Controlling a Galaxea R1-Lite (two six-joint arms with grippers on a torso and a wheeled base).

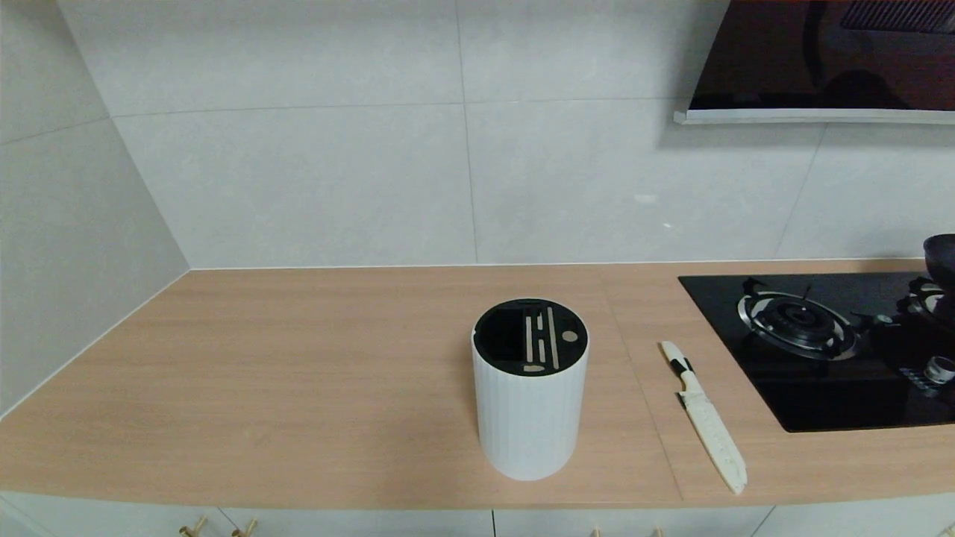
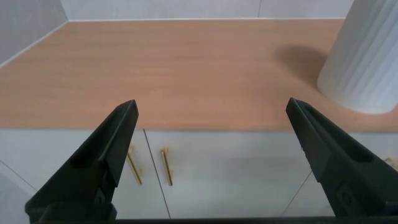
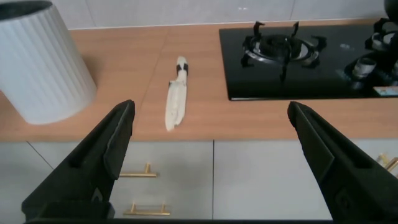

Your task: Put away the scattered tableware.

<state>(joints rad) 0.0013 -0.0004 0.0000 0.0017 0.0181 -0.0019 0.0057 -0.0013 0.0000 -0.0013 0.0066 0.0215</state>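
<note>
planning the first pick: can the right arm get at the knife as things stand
Probably yes: the open right pincer faces the knife, which lies flat on the counter with nothing over or against it.

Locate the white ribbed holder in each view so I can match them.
Head view: holder stands on the counter, knife to its right.
Left wrist view: holder on the counter, cut by the frame's edge.
Right wrist view: holder beside the knife, away from the hob.
Shared landmark: the counter's front edge.
</note>
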